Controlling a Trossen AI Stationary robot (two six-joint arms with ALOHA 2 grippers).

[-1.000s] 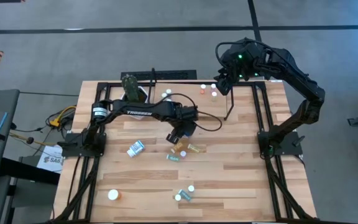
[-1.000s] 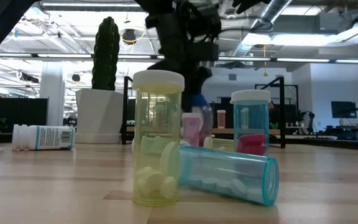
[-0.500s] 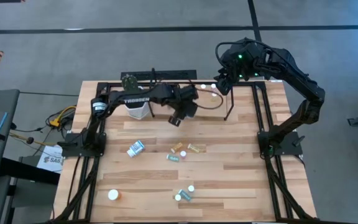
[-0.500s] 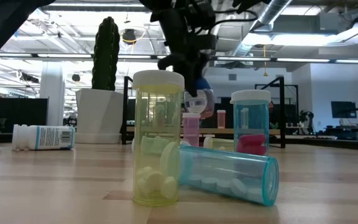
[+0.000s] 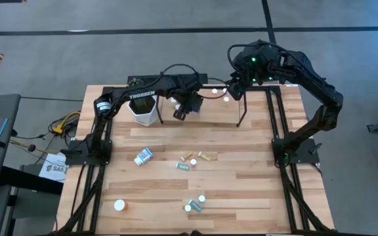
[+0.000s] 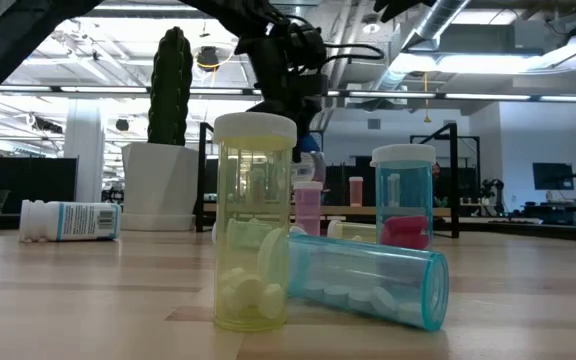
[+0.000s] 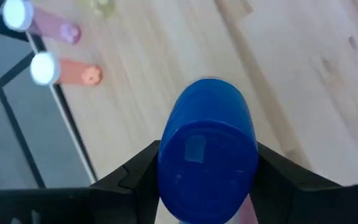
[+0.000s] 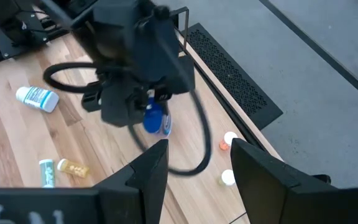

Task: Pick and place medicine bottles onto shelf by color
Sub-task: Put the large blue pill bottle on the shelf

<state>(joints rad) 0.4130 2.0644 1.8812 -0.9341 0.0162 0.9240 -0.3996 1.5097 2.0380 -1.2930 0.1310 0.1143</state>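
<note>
The left gripper point(image 5: 181, 114) is carrying the blue bottle point(image 7: 207, 158): its jaws are clenched on the bottle's sides, one dark finger on each flank, as the left wrist view shows. The bottle's long axis runs straight out from between the jaws, with its far end pointing away from the wrist and down toward the wood below. In the right wrist view the same blue bottle point(image 8: 154, 120) hangs under the left gripper, clear of the wood.

What the next move depends on is where the shelf point(image 5: 254, 99) lies from those jaws. Seen from above, the jaws hang over the shelf's left part, and the bottles already standing there, a pink one point(image 7: 48, 28) and an orange one point(image 7: 67, 73), are further right and ahead of the jaws, near the shelf's back rail. I judge the blue bottle will need a spot of its own, apart from those two, set down end first.

The right gripper point(image 5: 236, 90) waits above the shelf's right end, nearer the pink and orange bottles than the left one is. Its jaws are released and hold nothing. More bottles lie scattered on the worktop point(image 5: 241, 190), well behind both grippers.
</note>
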